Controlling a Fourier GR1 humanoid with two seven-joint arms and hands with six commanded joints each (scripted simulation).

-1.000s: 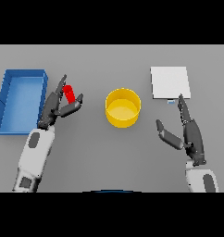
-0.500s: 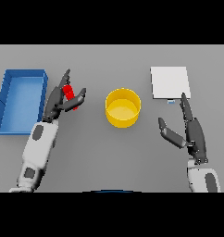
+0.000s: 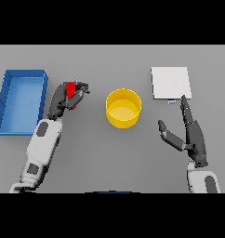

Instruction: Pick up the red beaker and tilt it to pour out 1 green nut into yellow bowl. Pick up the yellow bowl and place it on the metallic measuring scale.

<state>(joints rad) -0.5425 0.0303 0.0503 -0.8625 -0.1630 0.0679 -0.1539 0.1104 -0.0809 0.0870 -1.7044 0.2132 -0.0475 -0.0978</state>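
Left of centre in the frame, the left hand (image 3: 64,100) is clenched round the red beaker (image 3: 70,89), so the pick-up step is underway, and next it must carry the beaker rightward over the yellow bowl (image 3: 124,108) and tilt it carefully.

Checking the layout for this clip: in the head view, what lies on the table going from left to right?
Blue tray → left hand curled round the red beaker → yellow bowl → metallic measuring scale, with the open right hand nearer the robot, below the scale.
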